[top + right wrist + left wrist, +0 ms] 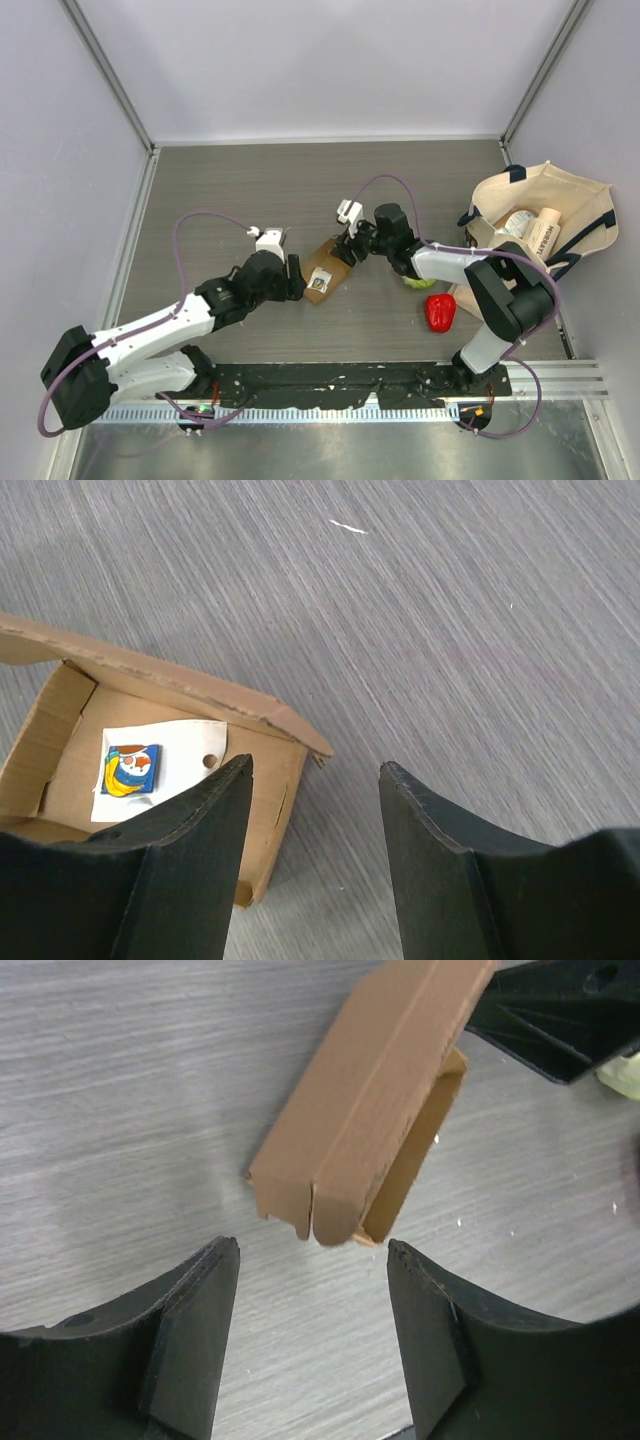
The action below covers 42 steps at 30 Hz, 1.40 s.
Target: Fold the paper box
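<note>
The small brown paper box (324,272) lies on the table between my two grippers. In the left wrist view its folded outer side and an open end (370,1110) face me. In the right wrist view its inside (170,770) holds a white card with a blue and yellow sticker (130,768), and a lid flap stands open along the far edge. My left gripper (297,278) is open and empty just short of the box's near corner. My right gripper (352,246) is open, its left finger over the box's wall.
A green cabbage (417,282) lies under the right arm, a red pepper (440,312) nearer the front. A cream tote bag with dark handles (540,215) holding bottles stands at the right. Grey walls close the table on three sides.
</note>
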Available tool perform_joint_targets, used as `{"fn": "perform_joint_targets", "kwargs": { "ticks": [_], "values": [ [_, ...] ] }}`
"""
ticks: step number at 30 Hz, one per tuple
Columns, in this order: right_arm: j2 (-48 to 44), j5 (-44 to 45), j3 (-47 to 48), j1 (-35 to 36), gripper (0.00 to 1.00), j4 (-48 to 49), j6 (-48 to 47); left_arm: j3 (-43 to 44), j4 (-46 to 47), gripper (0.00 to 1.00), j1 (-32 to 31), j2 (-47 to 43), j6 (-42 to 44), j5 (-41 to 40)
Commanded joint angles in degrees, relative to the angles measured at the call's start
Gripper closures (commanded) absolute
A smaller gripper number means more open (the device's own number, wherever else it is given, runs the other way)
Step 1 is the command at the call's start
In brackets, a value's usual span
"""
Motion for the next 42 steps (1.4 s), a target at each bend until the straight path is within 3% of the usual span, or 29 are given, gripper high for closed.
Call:
{"fn": "perform_joint_targets", "kwargs": {
  "ticks": [1,6,10,15,22,26,31,35,42],
  "values": [
    [0.7,-0.6,2.5,0.2,0.42,6.4,-1.5,4.8,2.0,0.39,-0.3,5.0,2.1,-5.5],
    [0.8,-1.5,4.4,0.1,0.49,4.1,-2.3,8.4,2.3,0.49,-0.3,10.2,1.3,-5.2],
    [0.5,-3.0,4.2,0.1,0.62,4.0,-2.3,9.6,1.2,0.59,-0.2,12.0,0.4,-6.8],
    [0.7,-1.9,4.0,1.0,0.74,3.6,-2.5,10.8,0.3,0.63,-0.2,13.5,0.4,-8.4],
    [-2.7,2.1,0.3,3.1,0.99,8.4,-0.5,13.2,-2.2,0.66,-0.3,15.7,1.2,-10.9],
    [-6.3,10.0,-3.0,5.7,0.99,10.1,1.0,14.1,-2.6,0.65,-0.2,15.8,1.7,-11.9],
    [-11.2,22.3,-8.1,8.7,1.00,14.2,7.6,15.5,-3.6,0.55,-0.1,17.0,1.7,-12.5],
    [-13.5,26.1,-10.6,10.2,1.00,13.9,9.1,16.0,-4.3,0.49,0.0,17.0,1.9,-12.5],
    [-16.3,29.2,-13.5,10.5,1.00,14.0,10.5,16.8,-4.5,0.59,1.2,18.4,2.9,-11.3]
  ]
}}
